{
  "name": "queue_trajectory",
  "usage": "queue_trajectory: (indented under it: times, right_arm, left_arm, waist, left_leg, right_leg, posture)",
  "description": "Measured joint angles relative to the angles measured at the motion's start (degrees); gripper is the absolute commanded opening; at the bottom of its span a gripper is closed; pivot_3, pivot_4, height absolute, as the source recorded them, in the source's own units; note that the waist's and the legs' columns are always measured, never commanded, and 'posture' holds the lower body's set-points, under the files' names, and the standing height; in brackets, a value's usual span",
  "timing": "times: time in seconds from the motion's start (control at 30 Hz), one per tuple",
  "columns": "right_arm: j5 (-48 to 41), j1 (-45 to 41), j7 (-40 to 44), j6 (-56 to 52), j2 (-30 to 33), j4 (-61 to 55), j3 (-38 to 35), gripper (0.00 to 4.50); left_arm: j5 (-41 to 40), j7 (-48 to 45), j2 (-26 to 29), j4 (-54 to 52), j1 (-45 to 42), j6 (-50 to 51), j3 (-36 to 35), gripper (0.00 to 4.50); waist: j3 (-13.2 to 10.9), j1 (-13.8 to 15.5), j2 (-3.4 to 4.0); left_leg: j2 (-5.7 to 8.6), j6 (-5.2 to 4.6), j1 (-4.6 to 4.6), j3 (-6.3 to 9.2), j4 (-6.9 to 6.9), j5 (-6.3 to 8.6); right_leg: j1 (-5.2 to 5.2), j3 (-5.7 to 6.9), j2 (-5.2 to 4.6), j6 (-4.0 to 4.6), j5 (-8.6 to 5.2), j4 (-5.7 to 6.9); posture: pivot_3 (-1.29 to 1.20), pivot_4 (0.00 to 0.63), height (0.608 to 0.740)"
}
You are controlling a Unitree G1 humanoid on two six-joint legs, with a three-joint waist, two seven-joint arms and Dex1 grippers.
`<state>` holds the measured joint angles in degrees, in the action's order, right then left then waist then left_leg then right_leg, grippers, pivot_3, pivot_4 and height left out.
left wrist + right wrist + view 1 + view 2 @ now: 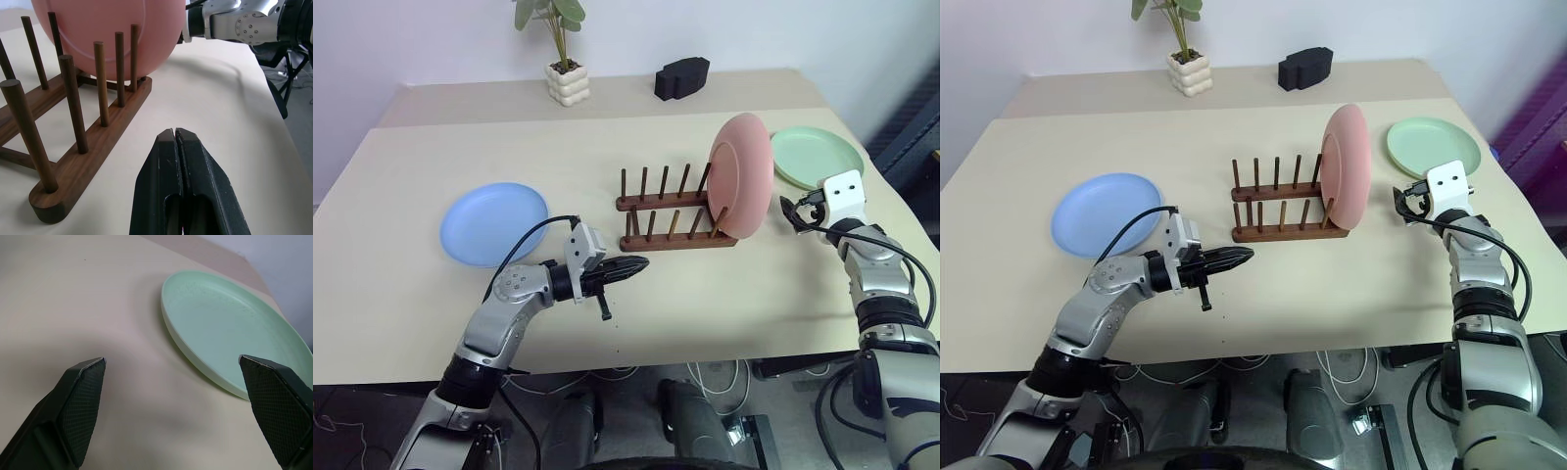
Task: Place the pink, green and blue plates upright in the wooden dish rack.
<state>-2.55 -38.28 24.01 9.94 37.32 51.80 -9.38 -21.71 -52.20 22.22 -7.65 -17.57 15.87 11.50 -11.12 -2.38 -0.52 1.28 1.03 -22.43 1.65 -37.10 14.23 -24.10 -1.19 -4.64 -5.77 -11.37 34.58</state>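
Left gripper pressed together, level, aimed at the wooden dish rack — pink plate upright at its right end, right gripper spread wide before the flat green plate, blue plate flat beyond the left arm.

Even, bright indoor light, diffuse from overhead. Shadows soft: a faint one under the pink plate on the desk, and a blurry grey patch between the right gripper fingers in its wrist view. No hard glare; the matte green plate shows only a mild sheen. Head views sharp. In the left wrist view the left gripper looks sharp up close, the rack crisp.
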Motion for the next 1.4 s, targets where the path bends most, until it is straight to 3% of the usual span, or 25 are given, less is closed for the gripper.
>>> queue_trajectory:
  times: [0.83, 1.4]
  right_arm:
    - [-0.88, 0.00, -0.63, -0.78, -0.28, 0.00, -0.18, 4.43]
    - [-1.26, 2.39, 1.71, -1.59, -1.01, -3.47, -0.19, 4.43]
  left_arm:
    - [-0.01, 0.38, 0.35, -0.03, 0.00, 0.08, 0.00, 0.00]
    - [-0.13, 2.52, 2.44, -5.47, 3.39, 1.64, -1.90, 0.00]
  waist:
    - [0.00, 0.00, 0.00]
    - [0.00, 0.20, -0.01]
  left_leg:
    - [0.00, 0.00, 0.00, 0.00, 0.00, 0.00]
    - [-0.01, 0.00, -0.01, 0.00, 0.00, 0.00]
  right_leg:
    - [0.00, 0.00, 0.00, 0.01, -0.01, 0.00]
    - [0.00, 0.00, -0.01, 0.10, -0.06, -0.01]
  posture:
    - [0.00, 0.150, 0.736]
    - [0.00, 0.150, 0.736]
